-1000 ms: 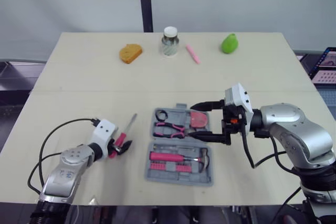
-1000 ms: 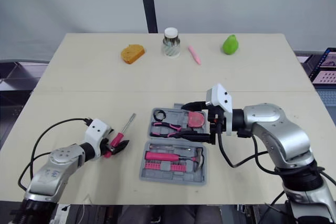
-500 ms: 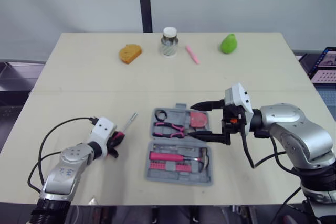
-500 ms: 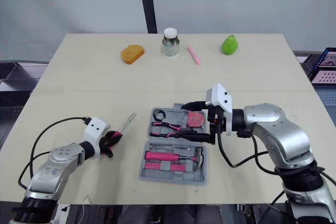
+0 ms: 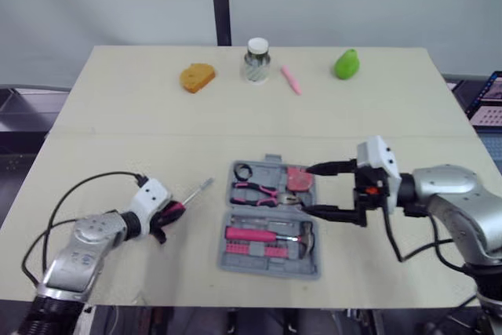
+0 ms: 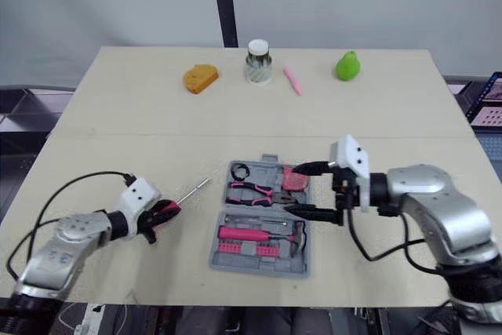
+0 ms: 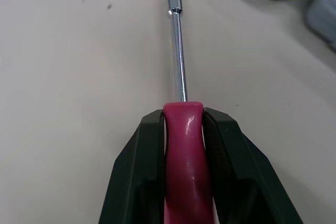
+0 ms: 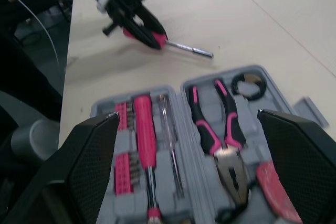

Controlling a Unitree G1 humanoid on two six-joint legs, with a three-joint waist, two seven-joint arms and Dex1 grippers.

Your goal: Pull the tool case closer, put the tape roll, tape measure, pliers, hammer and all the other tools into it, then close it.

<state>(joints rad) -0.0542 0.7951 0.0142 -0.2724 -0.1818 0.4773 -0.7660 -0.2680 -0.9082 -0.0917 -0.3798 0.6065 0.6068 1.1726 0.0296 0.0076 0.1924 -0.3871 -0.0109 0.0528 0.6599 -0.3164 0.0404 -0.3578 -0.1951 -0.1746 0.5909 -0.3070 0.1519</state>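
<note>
Left eye view: the tool case (image 5: 271, 266) lies open and flat on the near middle of the desk (image 5: 118, 131), between my two arms. Its far half holds the black tape roll (image 5: 241, 171) in the left corner, the pink-handled pliers (image 5: 259, 191) beside it, and the red tape measure (image 5: 300, 179) at the right end. Its near half holds the hammer (image 5: 263, 234) with its pink handle lying left to right, and a row of pink bits (image 5: 255, 251) along the near edge.

My right gripper (image 5: 307, 188) is at the case's right side, its fingers pointing left and spread wide apart, with nothing between them. One finger reaches past the far side of the tape measure and the other past its near side; I cannot tell whether they touch the case.

My left gripper (image 5: 165, 213) is on the desk to the left of the case, well apart from it. Its fingers are clamped on the pink handle of a screwdriver (image 7: 184, 145), and the steel shaft sticks out ahead toward the case's far-left corner without reaching it.

Along the far edge of the desk, from left to right, stand an orange sponge (image 5: 196, 78), a glass jar (image 5: 256, 60), a pink marker (image 5: 290, 80) and a green pear-shaped object (image 5: 346, 63).
</note>
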